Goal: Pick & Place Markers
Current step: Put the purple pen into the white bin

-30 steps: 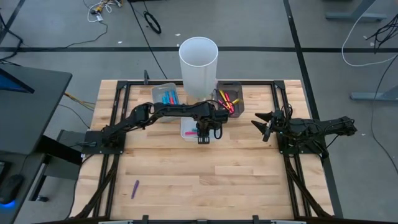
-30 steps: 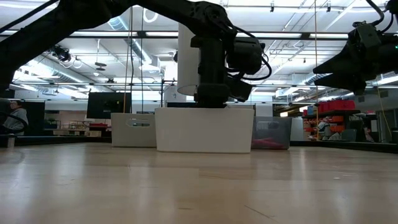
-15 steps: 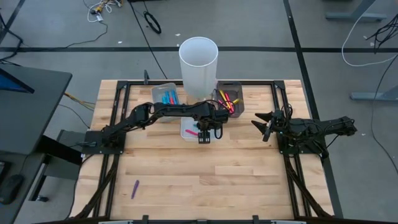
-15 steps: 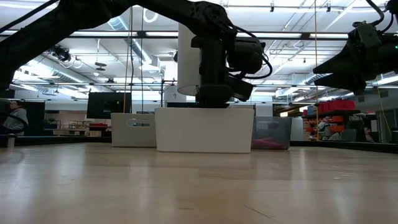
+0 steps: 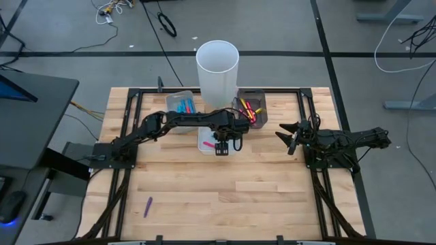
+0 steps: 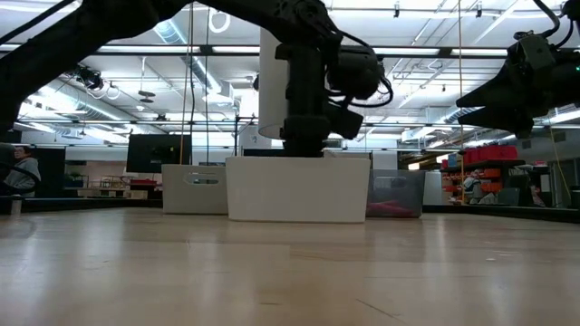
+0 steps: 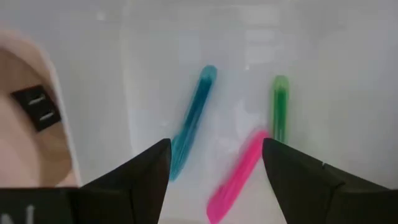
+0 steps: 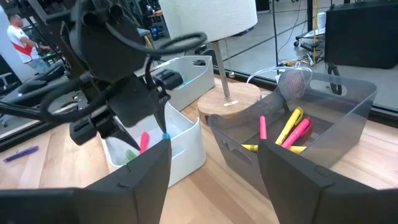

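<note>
Three trays [image 5: 182, 95], one white cylinder [image 5: 217, 64], two arms [image 5: 177, 122]

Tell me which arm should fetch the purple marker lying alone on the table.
Left, probably. The purple marker lies near the table's front-left corner, on the left arm's side. The left hand hangs open and empty over the white tray. The right hand waits open at the far right.
</note>
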Available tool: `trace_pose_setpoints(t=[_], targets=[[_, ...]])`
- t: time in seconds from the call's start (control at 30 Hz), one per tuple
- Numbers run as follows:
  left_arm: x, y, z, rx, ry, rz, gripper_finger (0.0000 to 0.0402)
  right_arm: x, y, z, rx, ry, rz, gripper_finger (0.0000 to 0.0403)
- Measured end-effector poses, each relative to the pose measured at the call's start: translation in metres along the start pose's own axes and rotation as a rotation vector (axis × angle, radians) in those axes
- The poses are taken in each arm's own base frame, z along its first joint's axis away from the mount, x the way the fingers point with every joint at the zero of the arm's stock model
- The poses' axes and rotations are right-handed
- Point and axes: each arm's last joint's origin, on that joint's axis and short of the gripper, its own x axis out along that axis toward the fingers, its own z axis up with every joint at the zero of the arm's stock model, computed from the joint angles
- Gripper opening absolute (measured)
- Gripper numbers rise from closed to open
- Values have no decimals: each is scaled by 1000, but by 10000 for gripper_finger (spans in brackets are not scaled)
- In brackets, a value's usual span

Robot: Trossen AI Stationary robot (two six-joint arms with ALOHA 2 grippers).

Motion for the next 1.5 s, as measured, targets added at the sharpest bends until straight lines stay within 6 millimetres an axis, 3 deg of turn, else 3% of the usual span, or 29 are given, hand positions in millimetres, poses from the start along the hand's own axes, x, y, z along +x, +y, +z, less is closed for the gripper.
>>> trace_pose_setpoints(t=[0.7, 0.97, 1.5], targets=[[-107, 6, -36, -95, -138, 21, 259, 0, 0, 0, 0, 0, 0, 242], [-109, 5, -45, -319, -60, -54, 259, 0, 0, 0, 0, 0, 1, 242], [-123, -36, -55, -687, -24, -51, 259, 0, 0, 0, 0, 0, 0, 242]])
